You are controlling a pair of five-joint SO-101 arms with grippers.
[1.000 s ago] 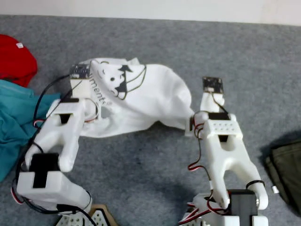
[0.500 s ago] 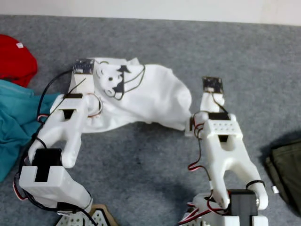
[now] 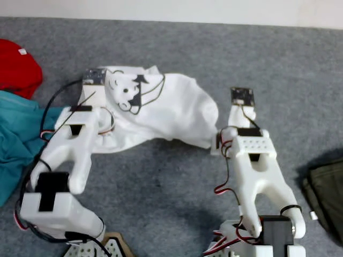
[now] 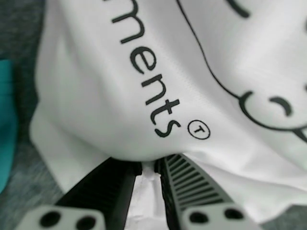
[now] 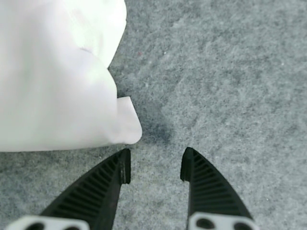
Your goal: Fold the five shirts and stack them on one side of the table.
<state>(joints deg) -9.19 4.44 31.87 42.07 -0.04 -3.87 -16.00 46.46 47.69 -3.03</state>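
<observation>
White cotton lay crumpled across the middle of the grey surface. This was the white shirt, printed with a black cartoon face and lettering, and it sat in a loose heap between the two arms. The left gripper was at the shirt's left edge, its fingers pinching a fold of the white fabric between them. The right gripper hung just beside the shirt's right-hand corner. Its fingers were spread apart over bare surface and touched no cloth. At the left edge of the surface a red shirt lay bunched. A teal shirt lay just beside it on the side toward the arms, near the left arm. A dark olive shirt lay well apart at the right edge.
</observation>
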